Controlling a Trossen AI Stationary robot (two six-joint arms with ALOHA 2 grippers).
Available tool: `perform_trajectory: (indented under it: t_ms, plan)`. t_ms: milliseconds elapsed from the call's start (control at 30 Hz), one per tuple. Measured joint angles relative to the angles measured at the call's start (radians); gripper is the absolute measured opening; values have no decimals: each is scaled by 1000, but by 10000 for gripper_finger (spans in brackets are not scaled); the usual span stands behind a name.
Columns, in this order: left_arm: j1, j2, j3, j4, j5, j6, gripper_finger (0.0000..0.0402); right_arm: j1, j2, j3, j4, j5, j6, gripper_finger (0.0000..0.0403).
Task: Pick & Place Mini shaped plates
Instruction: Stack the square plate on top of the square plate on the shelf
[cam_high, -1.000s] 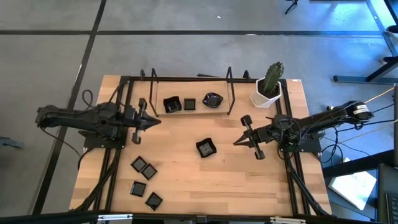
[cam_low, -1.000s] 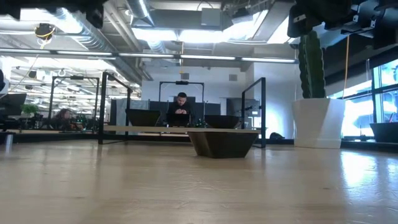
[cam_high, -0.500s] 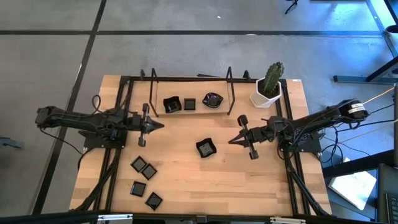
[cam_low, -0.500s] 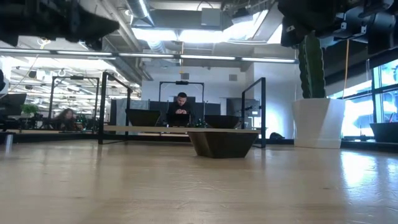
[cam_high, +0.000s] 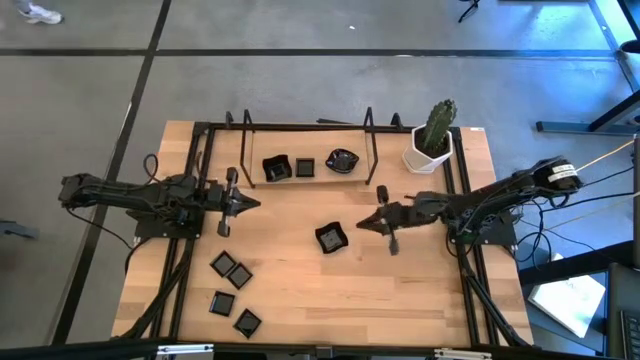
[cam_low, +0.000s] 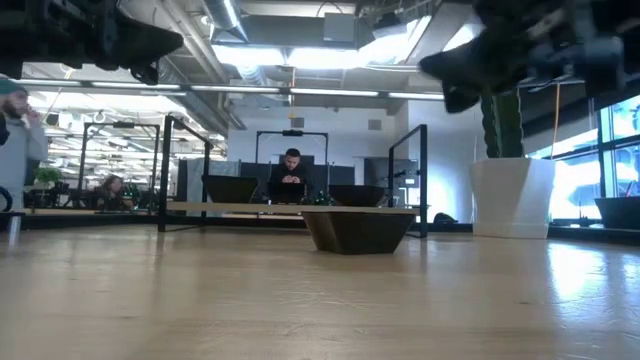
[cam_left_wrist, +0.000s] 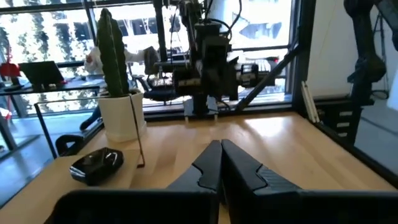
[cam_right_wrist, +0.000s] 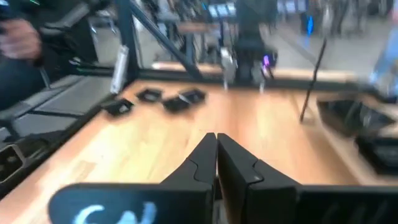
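One raised-rim black plate (cam_high: 331, 237) (cam_low: 357, 231) rests on its base at the table's middle. Three more plates (cam_high: 276, 167) (cam_high: 305, 169) (cam_high: 342, 160) sit on the low shelf at the far side. Several flat square plates (cam_high: 231, 268) (cam_high: 235, 312) (cam_right_wrist: 149, 94) lie near the left front. My right gripper (cam_high: 360, 226) (cam_right_wrist: 216, 140) is shut and level, above the table, just right of the middle plate. My left gripper (cam_high: 258, 204) (cam_left_wrist: 220, 149) is shut and level, at the left, pointing across the table.
A white pot with a cactus (cam_high: 432, 140) (cam_low: 510, 190) stands at the far right corner. The black frame's uprights (cam_high: 372, 150) hold the shelf (cam_low: 290, 209). People show in the room beyond the table. Bare wood lies between the middle plate and the near edge.
My right gripper has gone toward the table's left, closer to the middle plate, sinking a little and rolling about its own line. My left gripper has sunk lower above the table. Both stay shut. No plate has moved.
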Motion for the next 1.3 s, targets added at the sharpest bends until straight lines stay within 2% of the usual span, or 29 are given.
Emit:
perform_trajectory:
  t_ms: [100, 233, 367, 433, 533, 733, 967, 1200, 1300]
  plan:
    - [0, -21, 0, 0, 1, -27, 5, 16, 95, 120, -145, 38, 20, 16]
    - [0, -43, 0, 1, -17, -39, 2, 57, 303, 389, -350, 50, -17, 16]
    - [0, -83, 1, 29, -185, -128, 5, 98, 527, 704, -501, 50, -103, 24]
    - [0, -116, 0, 26, -218, -149, 4, 113, 639, 851, -583, 50, -166, 35]
    - [0, -168, 1, 10, -169, -150, 2, 131, 796, 1059, -676, 50, -249, 57]
    - [0, -272, 1, -65, -18, -150, 7, 137, 1059, 1432, -807, 50, -299, 99]
    - [0, -357, 1, -140, 9, -167, 2, 138, 1292, 1771, -952, -46, -329, 107]
    - [0, -380, 1, -167, 9, -168, 7, 152, 1469, 2013, -1114, -36, -429, 107]
    - [0, -380, 1, -175, 9, -164, 3, 163, 1492, 2038, -1110, 39, -507, 108]
